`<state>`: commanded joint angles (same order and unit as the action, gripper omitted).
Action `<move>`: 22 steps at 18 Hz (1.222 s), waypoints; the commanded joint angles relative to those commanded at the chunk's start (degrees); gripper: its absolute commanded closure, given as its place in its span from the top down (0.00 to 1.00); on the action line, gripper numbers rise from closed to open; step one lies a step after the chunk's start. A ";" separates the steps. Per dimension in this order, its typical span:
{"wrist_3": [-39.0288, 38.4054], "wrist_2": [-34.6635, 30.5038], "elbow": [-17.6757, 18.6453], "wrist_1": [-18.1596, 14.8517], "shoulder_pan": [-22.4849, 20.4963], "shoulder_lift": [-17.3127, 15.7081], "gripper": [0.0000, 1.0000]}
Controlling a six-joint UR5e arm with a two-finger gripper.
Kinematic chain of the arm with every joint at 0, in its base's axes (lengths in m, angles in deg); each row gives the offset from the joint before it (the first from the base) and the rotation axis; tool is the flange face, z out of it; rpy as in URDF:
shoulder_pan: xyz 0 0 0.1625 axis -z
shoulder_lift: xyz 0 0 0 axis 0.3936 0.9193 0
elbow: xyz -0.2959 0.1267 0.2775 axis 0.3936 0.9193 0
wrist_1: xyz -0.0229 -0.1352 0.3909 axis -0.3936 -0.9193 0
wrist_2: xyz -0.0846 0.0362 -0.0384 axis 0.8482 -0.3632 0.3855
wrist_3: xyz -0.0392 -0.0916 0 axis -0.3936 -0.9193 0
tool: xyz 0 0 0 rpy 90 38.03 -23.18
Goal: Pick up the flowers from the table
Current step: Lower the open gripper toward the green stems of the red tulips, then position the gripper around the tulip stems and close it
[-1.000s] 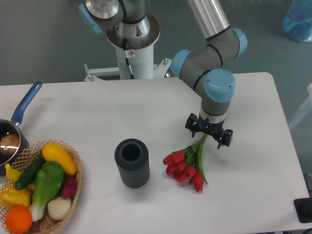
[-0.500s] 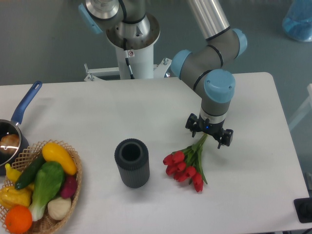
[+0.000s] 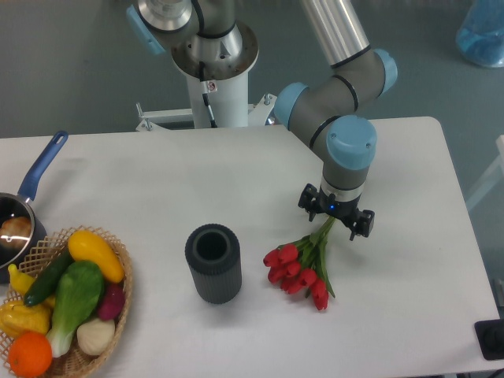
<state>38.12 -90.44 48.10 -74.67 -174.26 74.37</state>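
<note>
Since a second ago our arm point(image 3: 346, 94) has shifted very slightly to the left and downward in the picture, while everything else on the desk lies as it did. We see the white desk point(image 3: 157, 181) filling most of the view, with our grey and light-blue arm reaching down from the upper middle to a spot right of centre. At the lower left corner sits a wicker basket point(image 3: 118, 276) heaped with coloured fruit and vegetables, and just above it, at the left edge, a dark pot with a blue handle point(image 3: 43, 161) that is partly cut off by the frame. Near the middle of the desk stands a dark ribbed cylinder point(image 3: 213, 262), upright with its open top facing us, well apart from the basket. To its right lie the flowers point(image 3: 303, 272), red heads pointing toward the lower left and green stems running up and to the right, flat on the desk. Our gripper point(image 3: 336, 216) hangs directly over the stem end, its black body covering the tips of the stems, and the jaws are spread, not pinching the stems.
</note>
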 joint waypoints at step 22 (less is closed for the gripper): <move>-3.08 1.58 1.67 -0.18 0.00 0.79 1.00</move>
<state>35.04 -88.86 49.77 -74.85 -174.26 75.16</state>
